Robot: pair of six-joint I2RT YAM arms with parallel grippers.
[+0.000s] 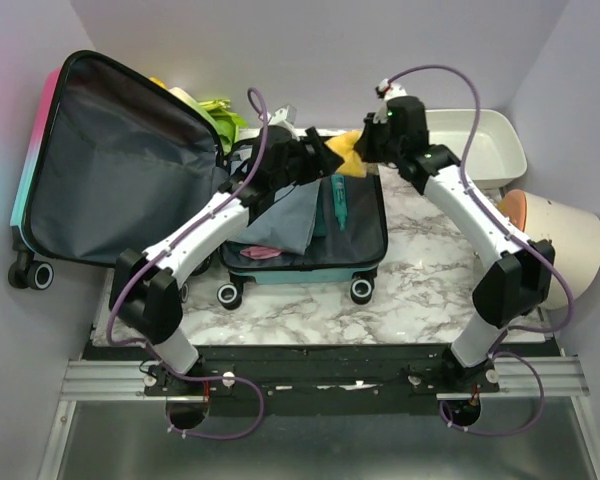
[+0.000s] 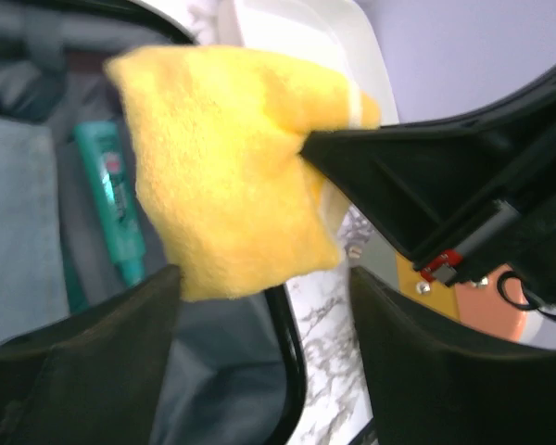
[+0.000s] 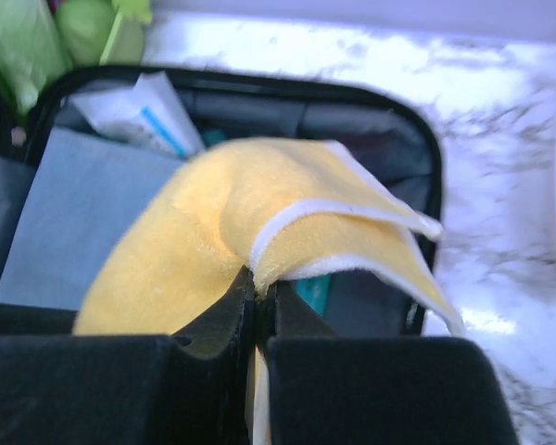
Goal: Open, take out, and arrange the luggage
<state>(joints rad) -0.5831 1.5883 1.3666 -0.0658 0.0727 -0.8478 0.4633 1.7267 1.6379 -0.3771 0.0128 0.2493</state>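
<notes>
**R claw pinching yellow cloth, L claw open next to it**

Nearest me: one metal rail (image 1: 320, 378) w/ both my arm bases bolted on. Beyond it is the table (image 1: 420, 285), white marble w/ grey veins. Pale lilac walls close it in on 3 sides.

On the table is one luggage (image 1: 110, 170), unzipped. Its bottom half lies flat mid-table and the lid stands up at the left, dark grey lining facing in. I count 4 black wheels: 2 under the lid, 2 on the flat half's near edge.

Inside the flat half there's 1 grey folded cloth (image 1: 290, 222), 1 teal tube (image 1: 338, 200), 1 pink item (image 1: 255, 253) and 1 white tube (image 3: 139, 111).

Over the far edge of that half, my right claw (image 3: 258, 283) is closed tight on 1 yellow cloth (image 1: 348, 152), which droops from the tips. My left claw (image 2: 261, 278) is spread wide just beside it, gripping nothing.

Farther back: green items (image 1: 220, 115) behind the lid, can't tell how many. There's 1 white tray (image 1: 490, 140) at far right and 1 cream bowl-like thing (image 1: 570, 245) on its side nearer the right wall.
</notes>
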